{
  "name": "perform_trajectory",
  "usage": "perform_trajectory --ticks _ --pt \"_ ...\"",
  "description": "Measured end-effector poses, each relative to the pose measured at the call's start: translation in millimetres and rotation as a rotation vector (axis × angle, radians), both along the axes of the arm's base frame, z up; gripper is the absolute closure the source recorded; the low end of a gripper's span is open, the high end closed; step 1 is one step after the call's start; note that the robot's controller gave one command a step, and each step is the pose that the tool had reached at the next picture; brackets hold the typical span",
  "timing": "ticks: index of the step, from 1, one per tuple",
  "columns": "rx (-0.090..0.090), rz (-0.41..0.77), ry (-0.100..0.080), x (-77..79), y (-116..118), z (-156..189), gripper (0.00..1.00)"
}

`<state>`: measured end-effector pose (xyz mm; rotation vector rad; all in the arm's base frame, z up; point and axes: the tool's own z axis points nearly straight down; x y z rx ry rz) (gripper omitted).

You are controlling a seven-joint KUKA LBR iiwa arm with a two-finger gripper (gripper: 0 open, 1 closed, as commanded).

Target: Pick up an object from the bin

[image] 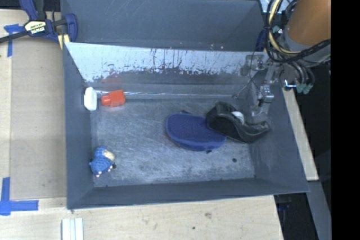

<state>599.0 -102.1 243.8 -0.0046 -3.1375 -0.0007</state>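
I see the gripper (259, 114) low at the right side of the grey metal bin (169, 19), at the right end of a crumpled black floppy thing (230, 123) that lies against a flat dark-blue oval pad (192, 132) — I judge this the grasp step. Whether its grip is wide or closed, I cannot tell. Next calls for a firm close on the black thing, then a straight lift — clear of the pad.

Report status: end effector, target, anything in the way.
Copy: end effector low at the bin right side, over the black floppy thing. Blue oval pad touching its left side. Blue toy, orange-and-white piece far left.
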Motion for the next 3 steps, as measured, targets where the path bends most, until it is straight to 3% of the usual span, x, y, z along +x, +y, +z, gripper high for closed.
perform_trajectory --ticks 1,2,3 --pt "-0.002 0.096 -0.019 -16.5 13 -170 0.0" --pt "-0.004 0.099 -0.016 -16.8 12 -167 1.0" --pt "-0.002 0.142 -0.01 -26.7 0 25 1.0"
